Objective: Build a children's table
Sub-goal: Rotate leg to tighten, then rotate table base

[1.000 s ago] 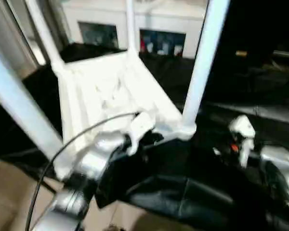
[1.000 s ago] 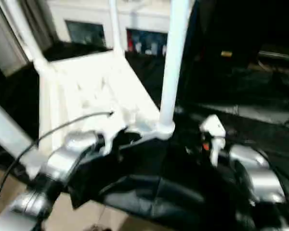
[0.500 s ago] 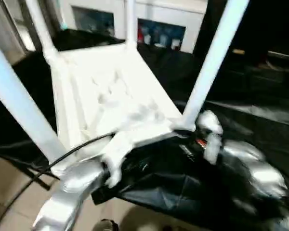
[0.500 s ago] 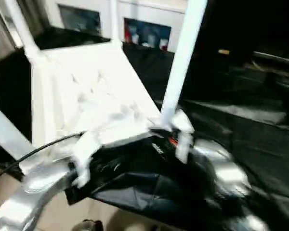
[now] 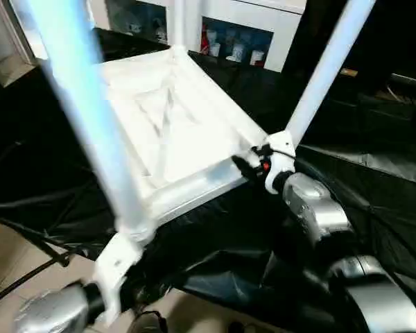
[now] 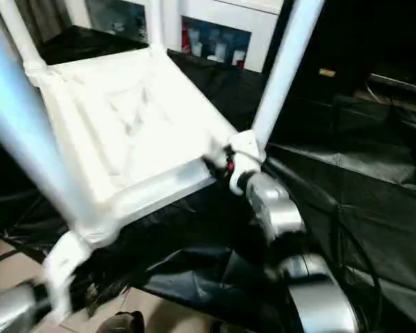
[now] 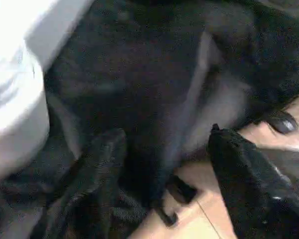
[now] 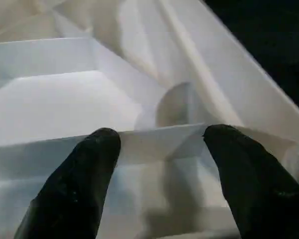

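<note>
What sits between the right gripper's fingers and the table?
Nothing: in the right wrist view the right gripper stands open right at a rib of the upturned table, with bare white plastic showing between the fingers.

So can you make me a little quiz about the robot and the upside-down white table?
1. True or false: the small white plastic table lies with its ribbed underside up and its legs rising.
2. What covers the surface under the table? A) black sheeting B) green carpet C) newspaper
3. Fill in: the right gripper has its jaws ____, hovering over the table's underside by a corner socket.

Key: 1 true. 2 A, the black sheeting. 3 open.
</note>
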